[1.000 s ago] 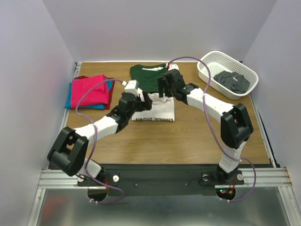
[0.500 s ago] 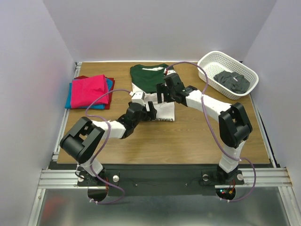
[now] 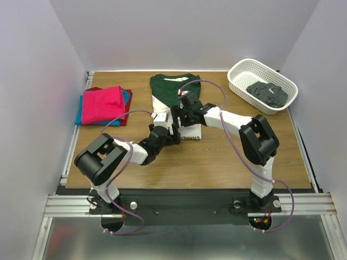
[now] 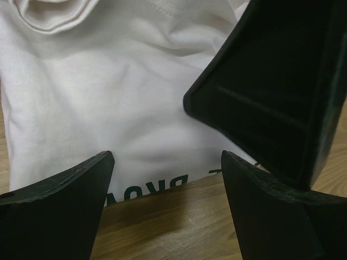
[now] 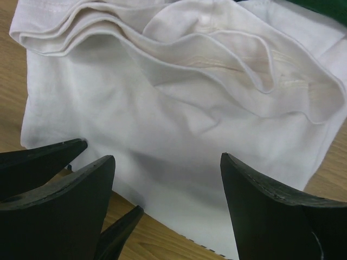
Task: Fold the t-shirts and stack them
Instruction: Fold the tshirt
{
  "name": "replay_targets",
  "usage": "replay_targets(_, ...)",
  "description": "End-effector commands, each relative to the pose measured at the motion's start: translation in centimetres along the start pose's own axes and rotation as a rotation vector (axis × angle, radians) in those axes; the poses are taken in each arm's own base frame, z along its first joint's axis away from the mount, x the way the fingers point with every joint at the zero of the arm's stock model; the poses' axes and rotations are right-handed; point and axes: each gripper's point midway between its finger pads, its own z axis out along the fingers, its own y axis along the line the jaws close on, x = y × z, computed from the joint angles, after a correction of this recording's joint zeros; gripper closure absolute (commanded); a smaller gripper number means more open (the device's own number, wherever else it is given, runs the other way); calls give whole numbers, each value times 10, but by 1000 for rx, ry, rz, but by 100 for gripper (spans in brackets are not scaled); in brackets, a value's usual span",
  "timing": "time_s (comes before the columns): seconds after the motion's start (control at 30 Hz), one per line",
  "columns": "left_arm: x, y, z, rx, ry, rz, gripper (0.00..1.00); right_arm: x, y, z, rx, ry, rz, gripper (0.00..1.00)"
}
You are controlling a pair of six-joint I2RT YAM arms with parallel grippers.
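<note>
Left gripper point(image 4: 165, 208) and right gripper point(image 5: 165, 203) sit nose to nose at the near hem of the white shirt point(image 4: 108, 97), mid-table.

Now sweep across with me. Far left, well apart from both arms, is your folded stack: magenta shirt point(image 3: 103, 103) on top, a blue shirt point(image 3: 79, 114) edge peeking out beneath, red shirt point(image 3: 95, 89) lowest.

Next, your left gripper. Its jaws are spread wide and hold nothing. The white hem lies just ahead of its tips on the wooden table point(image 4: 162, 238). The cloth is matte jersey, softly wrinkled, with a rolled fold at upper left and black block letters along the edge (cut off by the fingers, so unreadable). The big black wedge at upper right is a finger of your right gripper, tilted over the cloth. I can't tell whether it presses the fabric.

Your right gripper is also wide open and empty. The white cloth is bunched in rippled layers just beyond its tips, and a sliver of dark green shows at the top right corner. From above, the shirt's dark green part spreads toward the back wall, and the two gripper heads hide much of the white panel.

Far right is the white basket point(image 3: 236, 82), rigid plastic lattice, with a dark grey cloth point(image 3: 267, 93) crumpled inside.
</note>
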Motion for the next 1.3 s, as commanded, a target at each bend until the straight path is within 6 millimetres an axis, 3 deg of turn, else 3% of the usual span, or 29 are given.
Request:
replay_targets(0.0,18,7,-6,-39,34,0,7,-25,23,-2,-61,-61,-1,16)
replay_targets(0.27,49,-13,-22,2,100,-15,7,-16,21,28,-30,-29,-6,15)
replay_targets(0.53,78,-24,-40,18,168,-7,7,-14,-3,51,108,-40,-6,13)
replay_targets(0.8,105,-21,-52,5,229,-10,7,-43,-7,62,164,-102,-27,11)
replay_targets(1.0,108,-23,-54,6,239,-5,8,-60,-8,79,199,-131,-34,10)
replay_targets(1.17,113,-24,-58,6,251,-4,8,-86,-13,74,222,-187,-10,9)
replay_targets(1.27,118,-22,-61,1,266,-8,8,-111,-14,59,217,-242,14,8)
